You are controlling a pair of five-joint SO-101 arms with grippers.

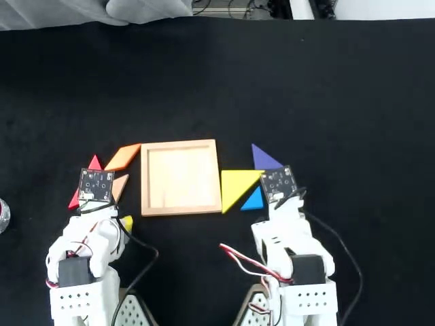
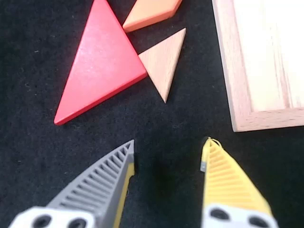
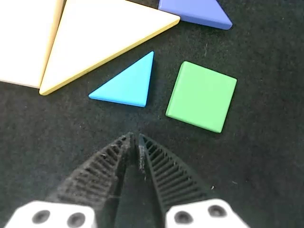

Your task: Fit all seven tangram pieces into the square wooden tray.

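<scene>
The square wooden tray (image 1: 145,178) lies at the table's middle with nothing in it, and its corner (image 2: 240,102) shows in the left wrist view. Left of it lie a red triangle (image 2: 97,64), a plain wooden triangle (image 2: 164,61) and an orange parallelogram (image 2: 152,12). My left gripper (image 2: 168,152) hovers open just short of them. Right of the tray lie a large yellow triangle (image 3: 102,35), a small blue triangle (image 3: 128,83), a green square (image 3: 202,95) and a purple triangle (image 3: 197,10). My right gripper (image 3: 134,140) is shut and holds nothing, close to the blue triangle.
Black cloth covers the table (image 1: 272,81), with wide free room behind the tray. Both arm bases (image 1: 81,285) (image 1: 299,285) stand at the front edge with loose cables (image 1: 238,261) between them. Grey fabric (image 1: 102,10) lies past the far edge.
</scene>
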